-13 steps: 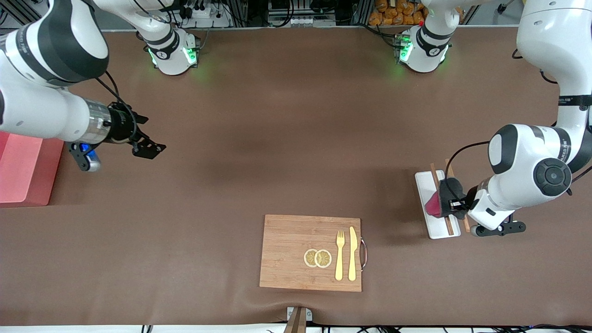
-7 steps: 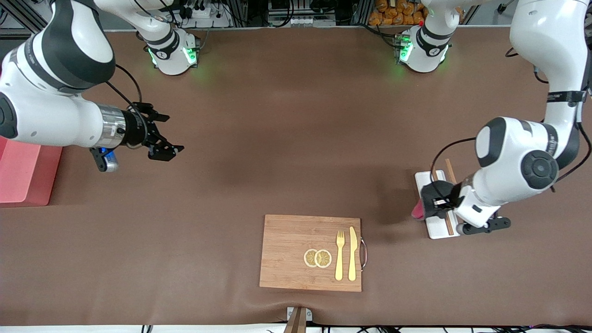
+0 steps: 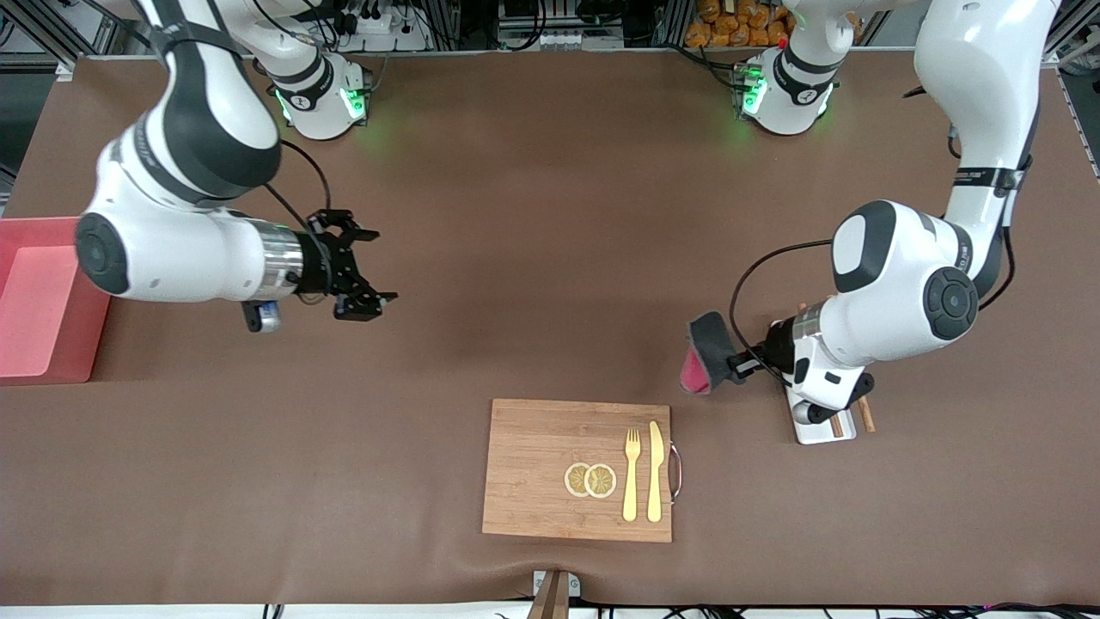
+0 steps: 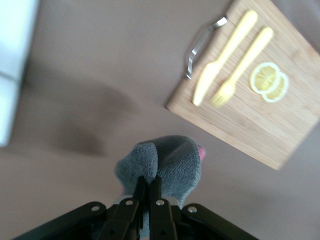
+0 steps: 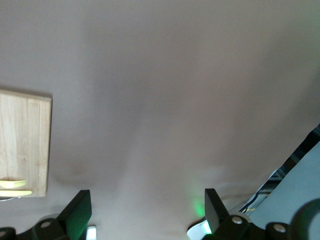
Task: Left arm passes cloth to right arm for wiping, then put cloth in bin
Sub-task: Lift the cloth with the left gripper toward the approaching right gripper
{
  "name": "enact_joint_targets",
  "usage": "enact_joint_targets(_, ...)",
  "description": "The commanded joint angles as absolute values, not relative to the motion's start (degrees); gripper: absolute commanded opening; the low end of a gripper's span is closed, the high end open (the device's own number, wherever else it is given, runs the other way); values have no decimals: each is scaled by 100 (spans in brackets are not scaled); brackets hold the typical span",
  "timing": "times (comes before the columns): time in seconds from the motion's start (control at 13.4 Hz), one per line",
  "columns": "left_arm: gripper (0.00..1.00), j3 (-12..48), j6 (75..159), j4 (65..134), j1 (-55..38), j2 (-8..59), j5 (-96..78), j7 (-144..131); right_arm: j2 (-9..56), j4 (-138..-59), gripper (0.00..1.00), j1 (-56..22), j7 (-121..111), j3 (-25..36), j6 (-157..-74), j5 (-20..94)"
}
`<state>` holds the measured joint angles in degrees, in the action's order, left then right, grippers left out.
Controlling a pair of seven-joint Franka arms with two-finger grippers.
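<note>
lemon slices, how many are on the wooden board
2. The lemon slices lie side by side, overlapping, on the wooden board, next to the yellow fork. No others show.

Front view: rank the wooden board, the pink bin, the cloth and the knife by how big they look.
1. wooden board
2. pink bin, partly cut off at the edge, so it may be bigger
3. cloth, held in the air, so unsure against the knife
4. knife
</note>
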<state>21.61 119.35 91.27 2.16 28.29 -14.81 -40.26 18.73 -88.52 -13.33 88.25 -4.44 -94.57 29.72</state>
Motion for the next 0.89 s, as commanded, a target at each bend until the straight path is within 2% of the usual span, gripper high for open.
enact_joint_targets(0.0, 0, 2153, 12093, 8983, -86, 2839, -2361, -4568, 2153, -8666, 100, -1581, 9236, -404, -9745, 3173)
enact_joint_targets(0.37, 0, 2153, 13067, 8676, -1149, 3084, -2997, -6158, 2583, -8657, 100, -2108, 9923, -404, -10738, 3269)
enact_joint_targets(0.6, 0, 2145, 13998, 8447, -1879, 3339, -3059, -7151, 2733, -8657, 100, -2293, 10063, -396, -11213, 3585)
enact_joint_targets(0.82, 0, 2145, 14291, 8446, -2126, 3436, -3067, -7557, 2891, -8666, 100, -2513, 10143, -396, -11662, 3577)
